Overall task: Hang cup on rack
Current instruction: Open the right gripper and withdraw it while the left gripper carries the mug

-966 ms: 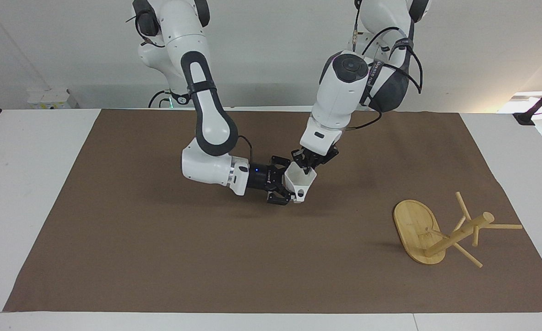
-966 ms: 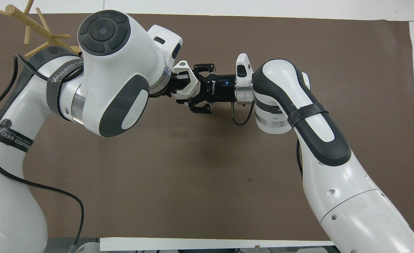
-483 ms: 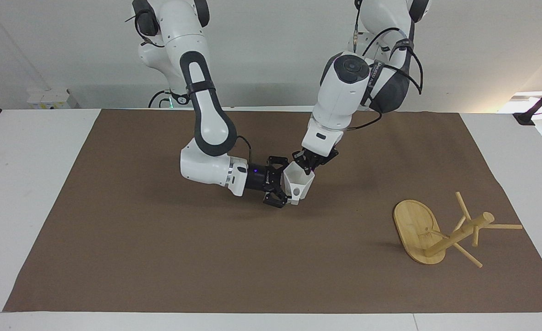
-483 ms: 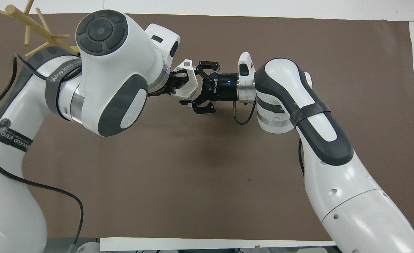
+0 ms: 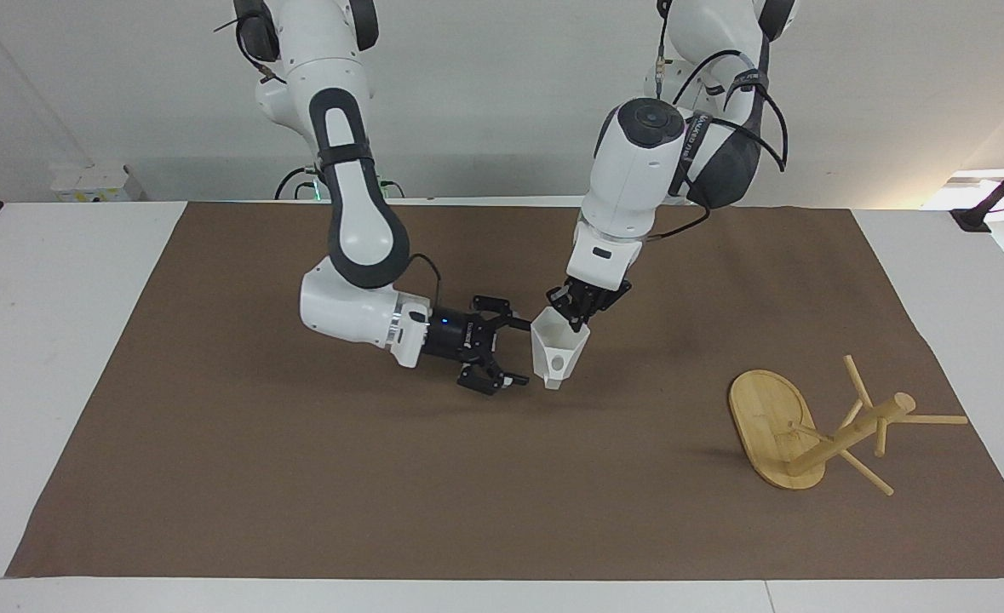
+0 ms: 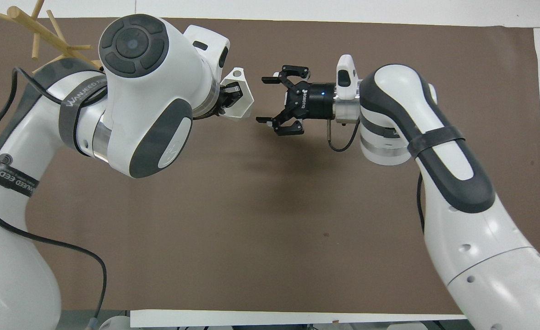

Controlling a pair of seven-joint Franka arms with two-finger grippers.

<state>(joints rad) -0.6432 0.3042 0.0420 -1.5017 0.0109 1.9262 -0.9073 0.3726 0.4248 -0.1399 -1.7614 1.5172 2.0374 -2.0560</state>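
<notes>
The white faceted cup [image 5: 559,351] hangs in the air over the middle of the mat, its handle with the hole facing away from the robots. It also shows in the overhead view [image 6: 241,98]. My left gripper [image 5: 576,313] [image 6: 227,96] is shut on the cup's rim from above. My right gripper [image 5: 514,352] [image 6: 264,100] is open and empty, level with the cup and a short gap away from it. The bamboo rack [image 5: 817,430] stands upright at the left arm's end of the table, farther from the robots than the cup. Its pegs show in the overhead view [image 6: 31,27].
A brown mat [image 5: 297,477] covers most of the white table [image 5: 50,340]. The left arm's big elbow joint [image 6: 141,91] hides part of the rack in the overhead view.
My right gripper has let go of the cup, opened and drawn back toward the right arm's end. The cup stays in my left gripper and has swung a little more upright.
</notes>
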